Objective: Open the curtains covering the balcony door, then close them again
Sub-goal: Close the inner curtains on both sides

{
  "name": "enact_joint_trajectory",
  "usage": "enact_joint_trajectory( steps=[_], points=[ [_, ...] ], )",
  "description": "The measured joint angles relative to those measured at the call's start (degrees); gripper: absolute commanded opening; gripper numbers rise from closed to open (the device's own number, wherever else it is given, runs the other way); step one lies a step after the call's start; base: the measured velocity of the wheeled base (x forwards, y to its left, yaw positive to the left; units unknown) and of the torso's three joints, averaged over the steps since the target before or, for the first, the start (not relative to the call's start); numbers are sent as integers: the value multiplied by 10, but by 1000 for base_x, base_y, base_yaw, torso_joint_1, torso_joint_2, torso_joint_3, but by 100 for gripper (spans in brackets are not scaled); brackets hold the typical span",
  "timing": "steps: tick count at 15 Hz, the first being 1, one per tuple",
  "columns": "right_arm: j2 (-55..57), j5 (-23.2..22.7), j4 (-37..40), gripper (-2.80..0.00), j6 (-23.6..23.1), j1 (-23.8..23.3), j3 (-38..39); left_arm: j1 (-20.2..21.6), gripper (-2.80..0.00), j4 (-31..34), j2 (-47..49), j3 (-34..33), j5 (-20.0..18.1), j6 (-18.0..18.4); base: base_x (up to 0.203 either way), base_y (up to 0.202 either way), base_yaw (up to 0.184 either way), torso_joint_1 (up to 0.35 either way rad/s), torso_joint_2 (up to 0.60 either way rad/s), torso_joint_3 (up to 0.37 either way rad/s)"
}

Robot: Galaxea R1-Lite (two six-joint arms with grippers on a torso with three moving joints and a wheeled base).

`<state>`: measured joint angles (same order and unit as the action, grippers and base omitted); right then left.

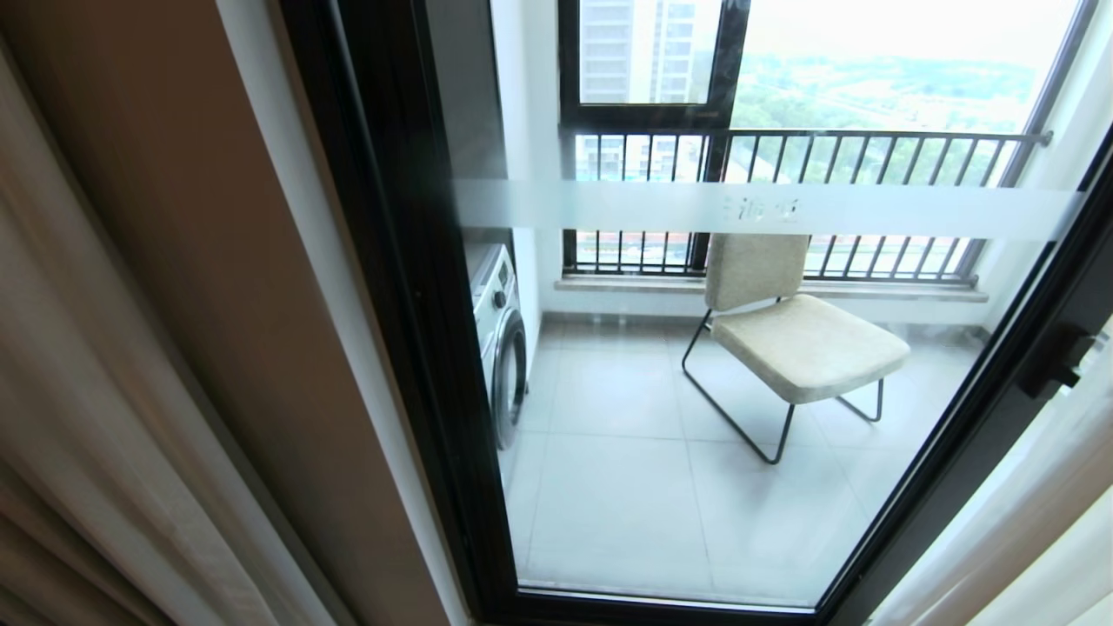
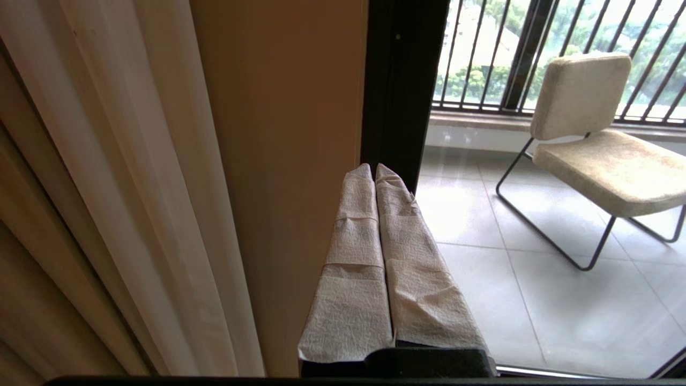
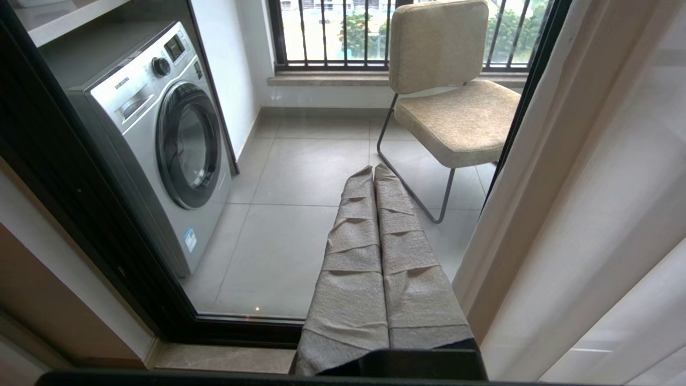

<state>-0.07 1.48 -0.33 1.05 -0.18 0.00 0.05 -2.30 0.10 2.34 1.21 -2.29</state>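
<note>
Head view first: looking down through one balcony door (image 1: 417, 287) panel, black frame running tall and leaning across the shot, one frosted band (image 1: 765, 209) crossing the glass level. Counting two bunches of curtains (image 1: 96, 417), one hanging at the far left edge and one sliver at the lower right, pleats running floor-to-ceiling, glass sitting bare between them. Seeing one chair (image 1: 796, 326) and one washing machine (image 1: 500, 339) out on the tiles, plus one barred window (image 1: 783, 156) behind. Not catching either arm here.

Left wrist view: left gripper (image 2: 374, 170) pointing at the strip of wall (image 2: 289, 134) beside the door frame, two cloth-wrapped fingers (image 2: 353, 257) pressed flat together, gripping nothing. Curtains hanging off to the side of the fingers, well apart, beige folds and a paler layer both running straight up and down. Door glass sitting on the other side of the fingers.

Right wrist view: right gripper (image 3: 373, 170) aiming at the door glass, both wrapped fingers (image 3: 356, 257) squeezed together too, holding nothing. Pale curtain folds hanging near one side of the fingers, not touching, long axis going vertical with a slight lean. Washing machine and chair showing through the glass beyond.
</note>
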Motion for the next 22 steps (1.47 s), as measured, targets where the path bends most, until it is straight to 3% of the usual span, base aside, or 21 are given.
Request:
enact_joint_trajectory(
  steps=[5, 9, 14, 18, 22],
  points=[
    [0, 0, 0, -280, 0, 0, 0, 0, -280, 2, 0, 64, 41, -2, 0, 0, 0, 0, 0, 0],
    [0, 0, 0, -280, 0, 0, 0, 0, -280, 3, 10, 121, 115, -1, 0, 0, 0, 0, 0, 0],
    [0, 0, 0, -280, 0, 0, 0, 0, -280, 3, 90, 191, 144, -1, 0, 0, 0, 0, 0, 0],
    [0, 0, 0, -280, 0, 0, 0, -2, -280, 1, 194, 259, 213, 0, 0, 0, 0, 0, 0, 0],
    [0, 0, 0, -280, 0, 0, 0, -2, -280, -1, 300, 317, 306, -1, 0, 0, 0, 0, 0, 0]
  ],
)
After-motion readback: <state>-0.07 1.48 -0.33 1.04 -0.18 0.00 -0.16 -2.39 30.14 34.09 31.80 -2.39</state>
